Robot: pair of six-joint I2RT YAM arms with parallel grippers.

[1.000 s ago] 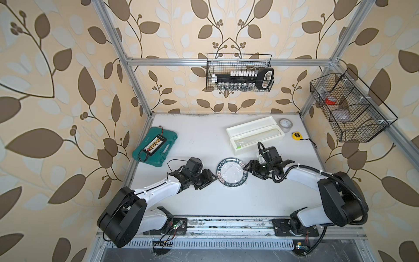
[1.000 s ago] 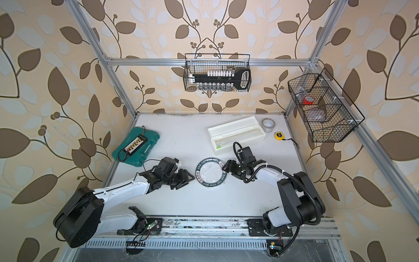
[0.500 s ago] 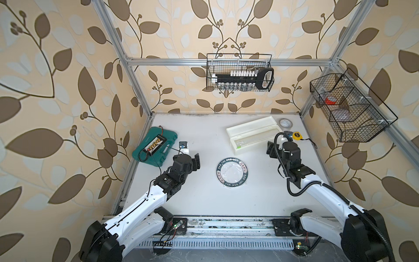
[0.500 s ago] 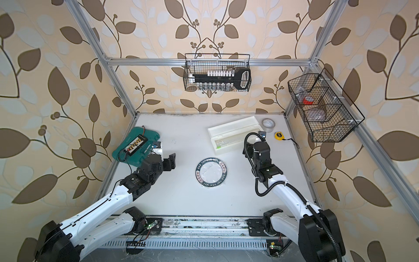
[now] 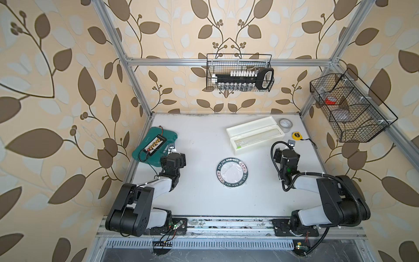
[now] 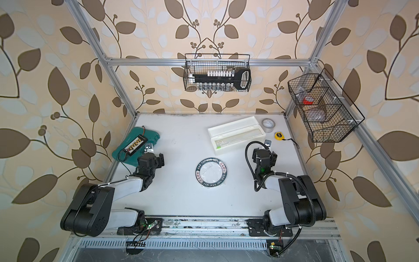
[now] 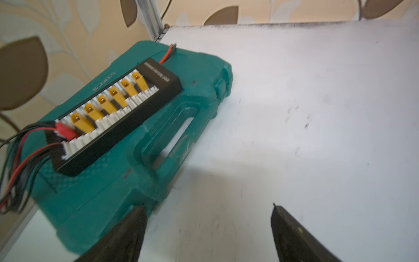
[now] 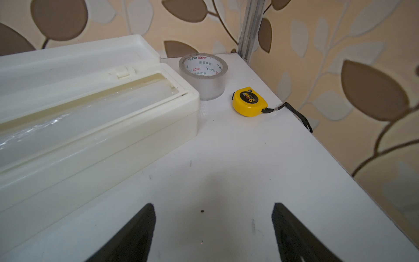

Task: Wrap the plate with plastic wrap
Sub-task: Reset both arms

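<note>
The plate (image 5: 219,175) (image 6: 198,175) lies flat in the middle of the table, dark lettered rim up. Crinkly plastic wrap (image 5: 231,173) (image 6: 210,172) lies across its white centre. The long white dispenser box (image 5: 255,133) (image 6: 237,135) (image 8: 90,127) stands open behind it, with glossy film inside. My left gripper (image 5: 175,156) (image 6: 154,158) (image 7: 208,206) is open and empty, well left of the plate beside a teal case. My right gripper (image 5: 286,154) (image 6: 265,154) (image 8: 213,204) is open and empty, right of the plate near the box's end. Neither wrist view shows the plate.
The teal case (image 5: 156,145) (image 7: 136,136) carries a black connector board with wires at the left edge. A grey tape roll (image 5: 285,124) (image 8: 203,74) and a yellow tape measure (image 5: 297,135) (image 8: 249,101) sit back right. Wire baskets (image 5: 240,74) (image 5: 349,108) hang on the walls.
Both grippers have drawn away from the plate's sides, left one toward the teal case, right one toward the box's end. Both jaws have opened wider. The plate has not moved.
</note>
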